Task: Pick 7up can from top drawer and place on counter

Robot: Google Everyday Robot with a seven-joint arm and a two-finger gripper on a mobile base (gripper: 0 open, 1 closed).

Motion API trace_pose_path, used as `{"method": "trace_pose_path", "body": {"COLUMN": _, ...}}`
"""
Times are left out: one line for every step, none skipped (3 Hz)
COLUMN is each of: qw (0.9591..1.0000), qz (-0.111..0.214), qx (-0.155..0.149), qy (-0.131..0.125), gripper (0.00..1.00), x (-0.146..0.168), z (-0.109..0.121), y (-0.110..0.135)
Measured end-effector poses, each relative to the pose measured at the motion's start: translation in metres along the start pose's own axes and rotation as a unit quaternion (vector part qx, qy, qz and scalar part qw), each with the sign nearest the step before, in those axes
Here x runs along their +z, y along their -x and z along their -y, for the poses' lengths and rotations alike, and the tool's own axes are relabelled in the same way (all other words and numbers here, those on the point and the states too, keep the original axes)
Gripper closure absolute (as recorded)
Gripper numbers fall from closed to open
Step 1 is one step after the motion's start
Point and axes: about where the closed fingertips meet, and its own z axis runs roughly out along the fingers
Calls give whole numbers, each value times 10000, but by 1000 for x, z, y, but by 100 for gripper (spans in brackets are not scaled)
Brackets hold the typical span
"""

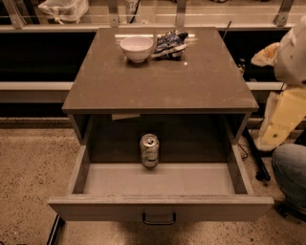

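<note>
The 7up can (149, 150) stands upright in the open top drawer (160, 209), near the back wall and about mid-width. The drawer is pulled fully out, its dark handle (158, 219) at the front centre. The counter (160, 72) is the grey-brown tabletop above it. The gripper is in view at the right edge; part of the arm shows.
A white bowl (136, 48) and a blue crumpled snack bag (169, 42) sit at the counter's far edge. A person's knee (290, 171) is at the right. A white bag (63, 9) lies on the back ledge.
</note>
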Motion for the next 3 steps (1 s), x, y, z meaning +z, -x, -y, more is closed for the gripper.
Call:
{"method": "trace_pose_path", "body": {"qw": 9969, "qz": 764, "qx": 82, "qy": 171, "gripper": 0, "x": 45, "z": -37, "y": 8}}
{"method": "trace_pose_path", "body": {"qw": 9849, "qz": 1632, "qx": 377, "qy": 428, "gripper": 0, "x": 110, "z": -70, "y": 17}}
{"method": "trace_pose_path", "body": {"qw": 9784, "qz": 1910, "qx": 669, "qy": 432, "gripper": 0, "x": 128, "z": -82, "y": 22}}
